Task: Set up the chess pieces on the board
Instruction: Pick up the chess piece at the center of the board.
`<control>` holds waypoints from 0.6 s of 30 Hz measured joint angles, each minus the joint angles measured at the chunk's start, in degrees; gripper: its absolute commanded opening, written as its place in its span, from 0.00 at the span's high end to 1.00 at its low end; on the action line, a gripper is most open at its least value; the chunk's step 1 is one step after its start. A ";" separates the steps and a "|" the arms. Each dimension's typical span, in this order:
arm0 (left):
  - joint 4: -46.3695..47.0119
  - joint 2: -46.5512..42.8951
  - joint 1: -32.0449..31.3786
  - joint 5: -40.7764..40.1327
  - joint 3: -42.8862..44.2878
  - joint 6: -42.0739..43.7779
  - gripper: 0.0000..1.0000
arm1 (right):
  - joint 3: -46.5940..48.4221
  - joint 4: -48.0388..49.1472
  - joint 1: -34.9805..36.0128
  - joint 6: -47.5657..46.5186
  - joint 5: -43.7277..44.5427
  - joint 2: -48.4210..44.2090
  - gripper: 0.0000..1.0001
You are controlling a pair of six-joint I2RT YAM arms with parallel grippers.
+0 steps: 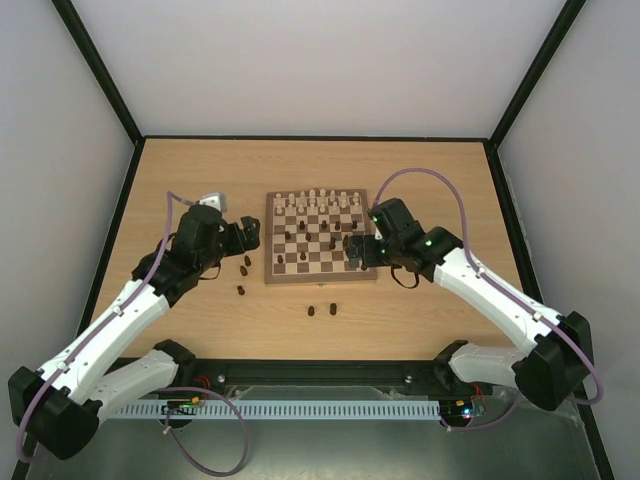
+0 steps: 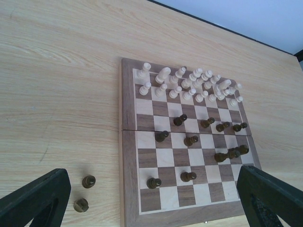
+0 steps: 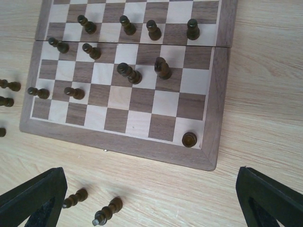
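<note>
The board (image 1: 272,272) lies mid-table; it also shows in the left wrist view (image 2: 128,142) and the right wrist view (image 3: 215,94). Cream chess pieces (image 2: 189,85) fill its two far rows. Dark pieces (image 2: 184,120) stand scattered over the middle and near squares, one in the near right corner square (image 3: 189,139). My left gripper (image 1: 250,232) hovers open and empty at the board's left edge, above two dark pieces (image 2: 88,181) on the table. My right gripper (image 1: 355,250) hovers open and empty over the board's near right part.
Two dark pieces (image 3: 108,211) stand upright on the table in front of the board, also in the top view (image 1: 320,309). Further dark pieces (image 1: 244,264) stand left of the board. Black-framed walls enclose the table.
</note>
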 measured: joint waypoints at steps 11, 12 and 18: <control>-0.76 3.74 0.00 -1.97 3.52 -1.29 0.01 | -1.84 -0.33 0.00 -1.36 -5.44 -5.51 0.02; -0.79 4.28 0.00 -1.86 3.91 -1.44 0.01 | -1.88 -0.50 0.00 -1.40 -6.16 -6.19 0.01; -2.05 1.97 0.00 -0.85 3.48 -2.64 0.01 | -1.88 -1.09 2.45 -1.73 -8.31 -8.02 0.10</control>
